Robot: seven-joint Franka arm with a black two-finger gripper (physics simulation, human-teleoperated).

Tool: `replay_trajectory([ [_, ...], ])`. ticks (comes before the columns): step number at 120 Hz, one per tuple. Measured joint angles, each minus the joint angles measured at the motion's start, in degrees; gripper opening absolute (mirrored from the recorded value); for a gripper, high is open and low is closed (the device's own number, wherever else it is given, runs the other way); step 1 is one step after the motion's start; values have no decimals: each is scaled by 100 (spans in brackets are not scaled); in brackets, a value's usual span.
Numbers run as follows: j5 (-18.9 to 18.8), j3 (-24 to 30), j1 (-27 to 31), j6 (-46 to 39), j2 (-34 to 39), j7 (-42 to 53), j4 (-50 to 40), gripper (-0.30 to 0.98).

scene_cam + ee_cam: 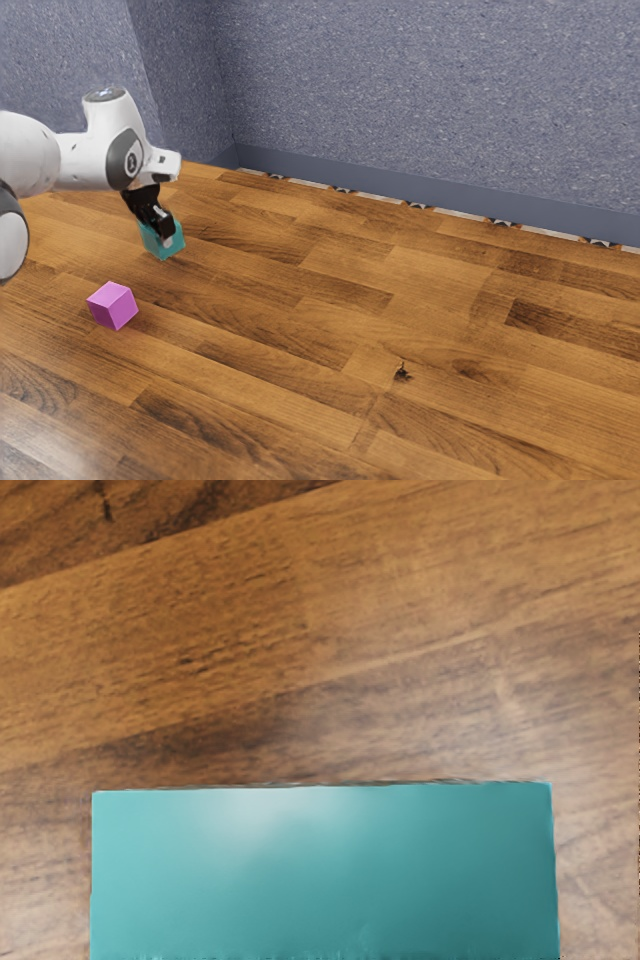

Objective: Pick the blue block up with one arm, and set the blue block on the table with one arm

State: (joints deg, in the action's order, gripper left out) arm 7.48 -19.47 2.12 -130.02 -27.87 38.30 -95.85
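Blue block point(154, 243): teal, smooth, sharp-edged
Hidden: partly behind gripper point(164, 234), cropped in wrist view
Grip: cannot tell if clenched

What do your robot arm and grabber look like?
My arm is smooth, shiny white with chunky, rounded parts. A dark grey oval patch on its side has a small pale mark. My gripper is mostly black, narrower and more angular.

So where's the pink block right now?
In the exterior view, the pink block is sitting on the wooden table over toward the exterior view's left, a bit nearer the camera than the blue-green block.
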Motion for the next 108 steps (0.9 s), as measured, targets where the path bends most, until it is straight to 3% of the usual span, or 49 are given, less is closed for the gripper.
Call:
replay_trajectory([
  [46,114,40,13,86,-179,-53,-5,39],
  [72,194,40,10,102,-194,-46,-6,56],
  [89,186,40,3,115,-155,-38,-10,61],
  [108,153,48,-44,272,382,-29,-31,64],
])
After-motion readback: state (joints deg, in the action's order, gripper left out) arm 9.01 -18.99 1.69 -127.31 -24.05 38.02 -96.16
